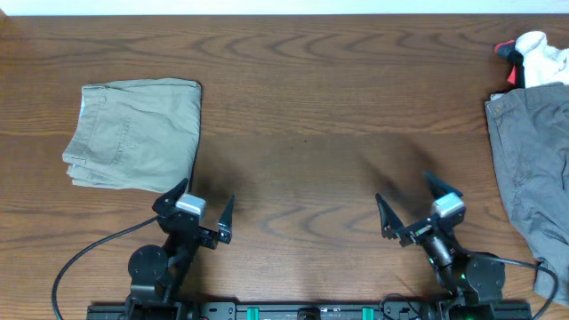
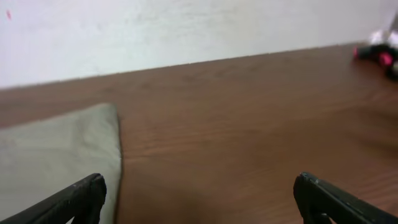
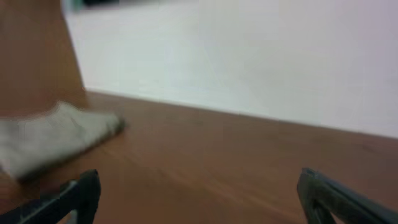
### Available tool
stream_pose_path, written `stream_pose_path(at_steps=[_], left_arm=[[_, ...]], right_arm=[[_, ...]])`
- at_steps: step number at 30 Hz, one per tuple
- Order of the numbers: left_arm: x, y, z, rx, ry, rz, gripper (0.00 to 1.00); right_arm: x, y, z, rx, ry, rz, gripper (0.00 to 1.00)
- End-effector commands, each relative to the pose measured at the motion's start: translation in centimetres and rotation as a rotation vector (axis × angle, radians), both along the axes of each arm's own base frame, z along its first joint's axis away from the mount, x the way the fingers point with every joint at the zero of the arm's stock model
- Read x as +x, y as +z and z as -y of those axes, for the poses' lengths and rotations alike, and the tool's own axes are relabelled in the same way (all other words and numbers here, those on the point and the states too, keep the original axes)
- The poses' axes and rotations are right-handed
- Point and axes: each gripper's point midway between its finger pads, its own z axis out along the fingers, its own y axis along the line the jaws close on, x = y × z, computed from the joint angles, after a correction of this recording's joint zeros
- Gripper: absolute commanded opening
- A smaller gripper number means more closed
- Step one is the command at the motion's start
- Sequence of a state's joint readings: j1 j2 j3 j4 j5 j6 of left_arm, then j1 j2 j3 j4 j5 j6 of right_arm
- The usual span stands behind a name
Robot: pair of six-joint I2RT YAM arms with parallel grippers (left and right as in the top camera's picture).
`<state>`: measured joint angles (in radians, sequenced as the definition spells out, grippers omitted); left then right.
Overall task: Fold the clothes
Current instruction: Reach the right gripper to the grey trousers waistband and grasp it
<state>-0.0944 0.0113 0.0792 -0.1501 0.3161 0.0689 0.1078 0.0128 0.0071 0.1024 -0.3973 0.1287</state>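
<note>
Fold not started: grey shorts (image 1: 529, 169) lie rumpled at the right edge.
Your left gripper (image 1: 203, 204) and right gripper (image 1: 407, 199) both gape empty; next, likely reach right and drag shorts centre.

Wooden table (image 1: 302, 107), folded beige shorts (image 1: 133, 133) left, grey shorts (image 1: 529, 169) right, white garment (image 1: 542, 55) far right

Both the left arm (image 1: 164, 258) and right arm (image 1: 458, 262) are matte black. Each has a silver-grey block (image 1: 189, 206) at the wrist and pointy black fingers (image 1: 176, 193) (kinda shark-fin shaped). A thin black cable (image 1: 87, 249) trails off the left base.
</note>
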Motion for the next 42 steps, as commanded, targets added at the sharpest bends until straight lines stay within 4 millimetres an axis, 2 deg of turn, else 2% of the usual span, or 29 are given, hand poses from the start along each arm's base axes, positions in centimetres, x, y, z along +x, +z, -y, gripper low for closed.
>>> stream_pose_path(at_steps=[1, 3, 7, 12, 16, 23, 24, 26, 29, 31, 34, 35, 39, 42], left_arm=[[-0.4, 2.8, 0.3, -0.147, 0.002, 0.009, 0.98], [-0.7, 5.5, 0.1, -0.15, 0.008, 0.062, 0.98], [-0.9, 8.7, -0.3, -0.154, 0.031, 0.04, 0.98], [0.3, 10.3, -0.2, -0.128, 0.047, -0.181, 0.98], [2.2, 12.2, 0.0, -0.101, 0.063, -0.407, 0.98], [5.6, 15.8, 0.4, -0.073, 0.076, -0.639, 0.98], [5.9, 16.0, 0.5, -0.081, 0.076, -0.656, 0.98], [6.3, 16.4, 1.4, -0.123, 0.045, -0.685, 0.98], [6.7, 15.7, 1.7, -0.127, 0.03, -0.715, 0.98], [6.6, 15.1, 1.7, -0.123, 0.033, -0.746, 0.98], [6.5, 14.7, 1.7, -0.121, 0.035, -0.762, 0.98], [6.6, 14.8, 1.7, -0.122, 0.035, -0.76, 0.98], [6.8, 14.9, 1.7, -0.122, 0.035, -0.751, 0.98], [6.6, 14.7, 1.7, -0.121, 0.036, -0.765, 0.98]], right_arm=[[-0.8, 1.1, -1.1, 0.12, 0.09, -0.026, 0.99], [-1.1, 2.1, -1.2, 0.143, 0.107, -0.017, 0.99], [-1.1, 3.4, -1.0, 0.142, 0.089, -0.056, 0.99], [0.2, 3.2, -0.7, 0.071, 0.044, -0.244, 0.99], [2.5, 3.6, -0.7, 0.043, 0.019, -0.439, 0.99], [6.9, 6.8, -1.9, -0.105, 0.091, -0.662, 0.99], [7.9, 7.3, -2.0, -0.11, 0.094, -0.682, 0.99], [8.5, 7.3, -2.7, -0.102, 0.133, -0.746, 0.99], [9.5, 6.4, -2.7, -0.119, 0.139, -0.831, 0.99], [10.7, 4.8, -0.4, -0.147, 0.004, -0.935, 0.99], [12.3, 2.5, 5.2, -0.158, -0.276, -1.126, 0.99], [12.7, 2.0, 6.5, -0.152, -0.317, -1.172, 0.99], [15.7, 0.0, 11.6, -0.046, -0.396, -1.309, 0.99], [17.9, -1.0, 13.8, 0.047, -0.382, -1.314, 0.99]])
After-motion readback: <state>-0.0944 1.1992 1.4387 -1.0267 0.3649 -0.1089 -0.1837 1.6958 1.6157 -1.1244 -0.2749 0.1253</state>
